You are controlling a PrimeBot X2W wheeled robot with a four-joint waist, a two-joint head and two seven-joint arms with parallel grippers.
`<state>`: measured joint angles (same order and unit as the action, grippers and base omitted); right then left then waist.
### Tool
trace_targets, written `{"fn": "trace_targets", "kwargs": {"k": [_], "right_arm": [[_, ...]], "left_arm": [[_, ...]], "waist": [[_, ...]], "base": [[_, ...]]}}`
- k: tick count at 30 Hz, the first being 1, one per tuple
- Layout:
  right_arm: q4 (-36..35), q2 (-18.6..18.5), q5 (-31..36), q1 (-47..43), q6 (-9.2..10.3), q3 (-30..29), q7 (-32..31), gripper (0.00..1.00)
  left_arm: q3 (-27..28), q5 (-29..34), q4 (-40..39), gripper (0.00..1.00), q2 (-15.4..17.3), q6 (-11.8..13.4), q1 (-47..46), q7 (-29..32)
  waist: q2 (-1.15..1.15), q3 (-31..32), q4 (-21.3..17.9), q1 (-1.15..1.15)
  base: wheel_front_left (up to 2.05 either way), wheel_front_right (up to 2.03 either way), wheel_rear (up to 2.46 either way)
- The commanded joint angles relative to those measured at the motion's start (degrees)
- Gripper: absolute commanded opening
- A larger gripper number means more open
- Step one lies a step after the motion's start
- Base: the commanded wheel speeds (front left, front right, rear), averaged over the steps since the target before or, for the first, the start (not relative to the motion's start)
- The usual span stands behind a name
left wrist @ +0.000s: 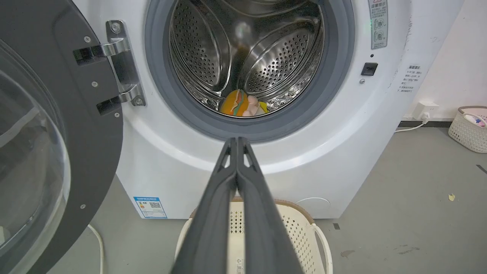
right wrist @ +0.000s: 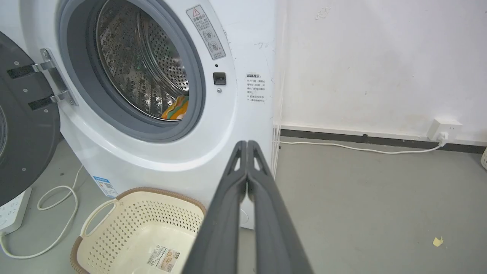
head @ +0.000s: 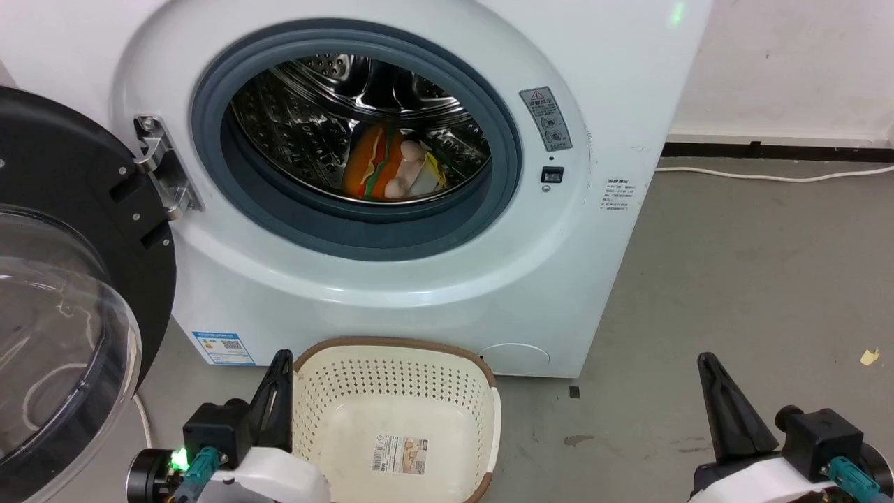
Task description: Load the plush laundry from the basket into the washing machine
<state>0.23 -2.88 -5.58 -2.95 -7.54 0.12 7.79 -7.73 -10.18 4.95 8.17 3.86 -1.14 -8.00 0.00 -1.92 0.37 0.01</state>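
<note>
The plush laundry [head: 391, 170], an orange hamburger joined to a pink and yellow doll, lies at the bottom of the steel drum of the washing machine [head: 433, 293]; I also see the plush [left wrist: 243, 108] in the left wrist view and a corner of the plush [right wrist: 176, 108] in the right wrist view. The round door [head: 63, 307] hangs open at the left. The cream basket [head: 394, 419] stands on the floor before the machine, holding nothing but its label. My left gripper [head: 281, 363] is shut beside the basket's left rim. My right gripper [head: 707, 365] is shut, low at the right over bare floor.
Grey concrete floor [head: 754, 279] stretches right of the machine, with a white cable [head: 768, 176] along the wall and a small scrap [head: 868, 357]. A second white basket [left wrist: 470, 127] stands far right. A power strip [right wrist: 11, 207] and looped cord [right wrist: 57, 213] lie under the door.
</note>
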Motion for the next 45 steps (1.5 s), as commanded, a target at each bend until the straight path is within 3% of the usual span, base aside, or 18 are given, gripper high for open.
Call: {"fn": "trace_targets", "kwargs": {"k": [1,45], "right_arm": [[-0.09,0.00,0.43,0.78,0.03,-0.06,-0.27,0.00],[-0.18,0.01,3.97,2.28,0.05,-0.10,-5.45,0.00]], "left_arm": [[0.55,0.58,-0.55,0.00,-0.27,-0.34,0.55,0.52],[5.49,7.18,-3.58,0.00,-3.72,-2.76,0.96,5.67]], "waist": [[0.00,0.03,-0.01,0.00],[0.00,1.33,-0.25,0.00]], "base": [[0.00,0.00,0.00],[0.00,0.00,0.00]]}}
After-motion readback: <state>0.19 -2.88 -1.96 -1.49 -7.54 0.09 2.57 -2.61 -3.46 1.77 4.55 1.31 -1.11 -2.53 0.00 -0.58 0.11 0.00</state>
